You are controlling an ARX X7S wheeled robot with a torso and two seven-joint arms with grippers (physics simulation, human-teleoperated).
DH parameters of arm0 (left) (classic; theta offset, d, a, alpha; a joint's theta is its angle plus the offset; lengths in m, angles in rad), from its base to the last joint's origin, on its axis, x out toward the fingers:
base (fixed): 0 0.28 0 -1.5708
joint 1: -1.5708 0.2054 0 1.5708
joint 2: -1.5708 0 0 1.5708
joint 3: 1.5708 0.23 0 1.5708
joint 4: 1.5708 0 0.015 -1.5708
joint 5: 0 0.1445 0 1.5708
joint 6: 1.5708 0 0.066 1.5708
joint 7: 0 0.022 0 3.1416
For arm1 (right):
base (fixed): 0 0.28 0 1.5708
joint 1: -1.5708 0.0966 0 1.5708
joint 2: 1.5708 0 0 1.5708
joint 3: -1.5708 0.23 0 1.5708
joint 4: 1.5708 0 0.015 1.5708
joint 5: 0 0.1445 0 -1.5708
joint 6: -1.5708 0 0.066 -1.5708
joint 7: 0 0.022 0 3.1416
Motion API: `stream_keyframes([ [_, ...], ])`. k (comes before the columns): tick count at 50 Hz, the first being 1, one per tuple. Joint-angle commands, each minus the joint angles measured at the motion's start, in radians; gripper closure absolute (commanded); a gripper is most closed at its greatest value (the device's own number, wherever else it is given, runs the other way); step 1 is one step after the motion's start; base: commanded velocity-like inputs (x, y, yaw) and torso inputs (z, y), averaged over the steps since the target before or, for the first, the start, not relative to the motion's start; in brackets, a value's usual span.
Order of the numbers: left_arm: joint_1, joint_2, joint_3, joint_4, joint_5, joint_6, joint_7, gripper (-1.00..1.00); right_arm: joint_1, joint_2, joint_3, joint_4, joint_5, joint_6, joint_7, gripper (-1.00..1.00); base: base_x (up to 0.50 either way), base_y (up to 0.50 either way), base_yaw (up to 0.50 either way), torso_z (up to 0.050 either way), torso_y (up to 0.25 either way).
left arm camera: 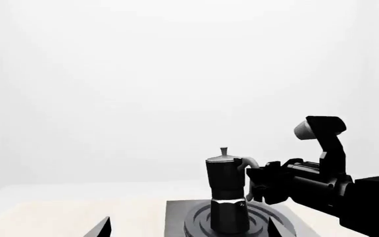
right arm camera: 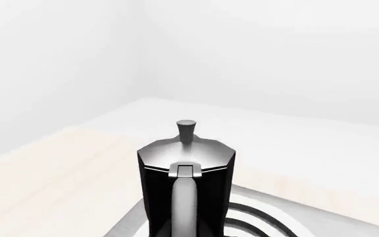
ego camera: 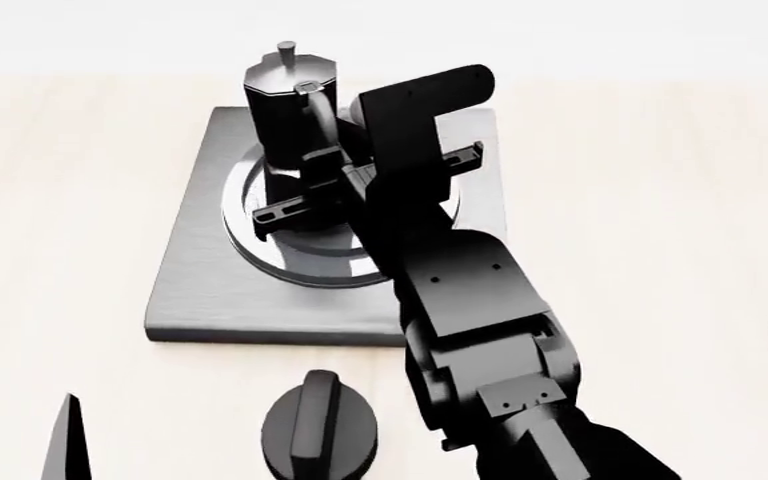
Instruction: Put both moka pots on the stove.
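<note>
**Pot** (ego camera: pixel 284 100): two in view, one only in part, at the right edge of the head view. The other is black, faceted, narrow-waisted, with a silvery lid and small knob. It stands upright on the burner (ego camera: pixel 307 262), straight ahead of the right pincer (ego camera: pixel 315 162), with its handle (right arm camera: pixel 184 197) turned back toward the pincer. The right wrist view shows the handle dead centre and very close.

**Right pincer**: fingers drawn close together at the middle of their rail. They are closed about the pot's handle, below the lid and level with the pot's upper half. The left wrist view shows it (left arm camera: pixel 255 183) meeting the handle from the side, with a gap between the fingers and the pot's body. It holds nothing else.

**Stove** (ego camera: pixel 191 290): flat grey square plate, directly under the right pincer and the pot. The ringed burner is in its middle. The pot sits on the part of the rings farther from the pincer.

**Left pincer** (left arm camera: pixel 188 233): only the two dark fingertips show in its own view. They are spread wide and hold nothing. The stove and the pot lie ahead of it, between the tips' lines.

**Round knob** (ego camera: pixel 317 425): squat, black. It sits on the table behind the right pincer, beside the forearm and off the stove's near edge.

**Table** (ego camera: pixel 51 150): pale wood, under the stove and the round knob.
</note>
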Motion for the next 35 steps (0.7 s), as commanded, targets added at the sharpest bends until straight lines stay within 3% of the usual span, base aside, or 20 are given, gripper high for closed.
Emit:
stream_keyframes([
  [1,0.006,0.006,-0.012,-0.010,-0.024,0.042,-0.002,-1.00,0.019,-0.005,-0.112,0.014,0.108,-0.047,0.002,1.00,0.00,0.00,0.00,0.000,0.000],
  [15,0.005,0.002,-0.011,-0.012,-0.014,0.045,-0.008,-1.00,0.012,0.004,-0.195,0.008,0.187,-0.063,0.004,1.00,0.00,0.00,0.00,0.000,0.000],
  [16,0.004,0.002,-0.009,-0.014,-0.013,0.045,-0.007,-1.00,0.002,0.027,-0.193,-0.045,0.198,-0.045,0.001,-1.00,0.00,0.00,0.00,0.000,0.000],
  [25,0.004,0.000,-0.010,-0.013,-0.015,0.046,-0.010,-1.00,-0.028,0.076,-0.198,-0.131,0.190,-0.057,0.056,-1.00,0.00,0.00,0.00,0.000,0.000],
  [29,0.004,-0.001,-0.007,-0.014,-0.016,0.048,-0.009,-1.00,-0.058,0.170,-0.214,-0.330,0.181,-0.039,0.154,-1.00,0.00,0.00,0.00,0.000,0.000],
  [35,0.004,-0.002,-0.009,-0.017,-0.017,0.051,-0.011,-1.00,-0.121,0.412,-0.236,-0.819,0.142,-0.047,0.385,-1.00,0.00,0.00,0.00,0.000,0.000],
])
